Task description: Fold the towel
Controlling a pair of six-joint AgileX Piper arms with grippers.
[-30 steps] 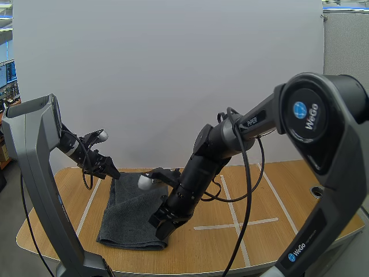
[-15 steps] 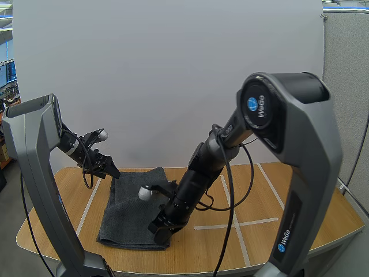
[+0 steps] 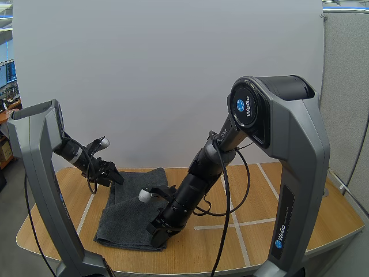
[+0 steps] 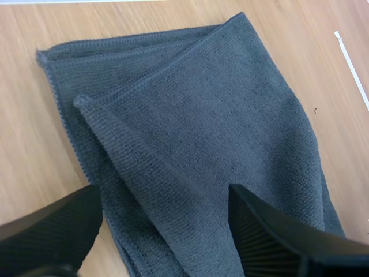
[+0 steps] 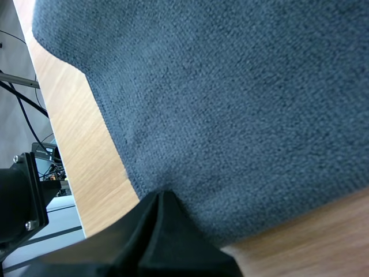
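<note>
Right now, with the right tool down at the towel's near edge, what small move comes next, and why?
Probably keep the right tool still and move the left one in over the towel. Its tips look shut on the near edge of the dark grey terry towel, while the left tool hangs open above its far side. That would bring the left tool closer to the cloth while the right one stays at the edge.

Towel (image 4: 202, 144) reads as dark grey cloth, matt and nubbly; tabletop (image 3: 288, 196) is pale smooth wood, faintly satin; left tool (image 4: 164, 231) shows black, ribbed, matt inner faces
</note>
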